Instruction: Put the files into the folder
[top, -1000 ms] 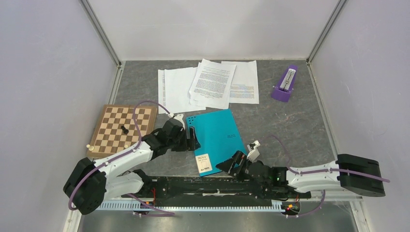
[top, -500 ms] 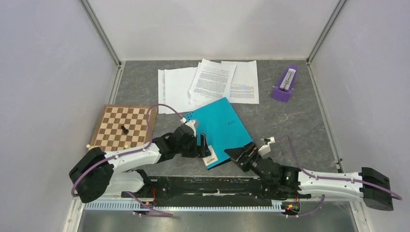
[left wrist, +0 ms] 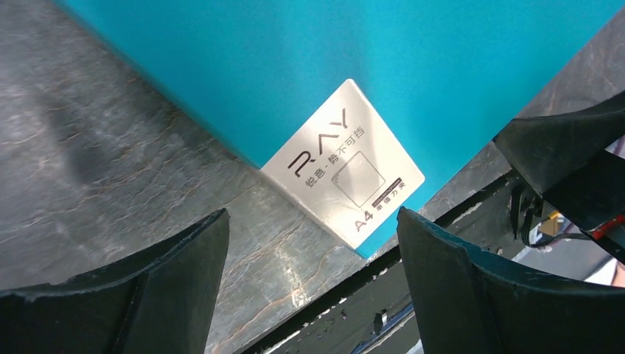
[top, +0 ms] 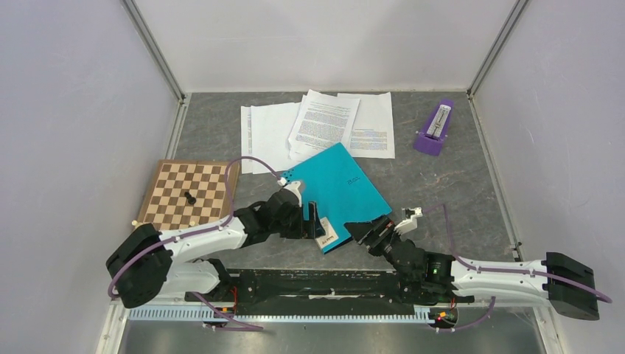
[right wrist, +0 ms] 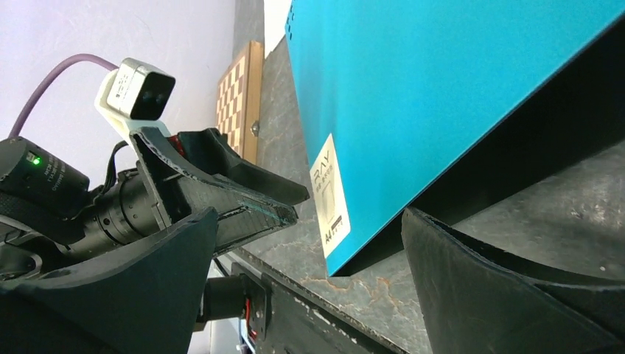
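– where is the folder [top: 343, 184]?

– closed, teal side up, in the middle of the surface [top: 442, 184], lying askew. the corner with the white label [top: 326, 237] points at my bases. my left gripper [top: 313, 221] sits low just beside that corner, jaws spread wide, holding nothing. my right gripper [top: 371, 230] is low at the edge on the other side of the corner, as wide as it goes, and it's empty too.

– and the files [top: 324, 125]?

– they're fanned out, overlapping, at the far side of the surface. none is inside. the folder's far corner reaches their near edge, and i cannot tell whether it rests on a sheet.

– what could go wrong?

– the cover, mostly. my right wrist view shows black under the teal edge, so i judge there's a lip to catch. if a finger slips under the whole folder instead of the cover alone, i'd lift or shove it rather than open it. a shove would drive the far corner into the sheets and crumple or scatter them. my two grippers are crowded at one corner, so they could knock each other. and thin sheets lying flat will be hard to pinch.
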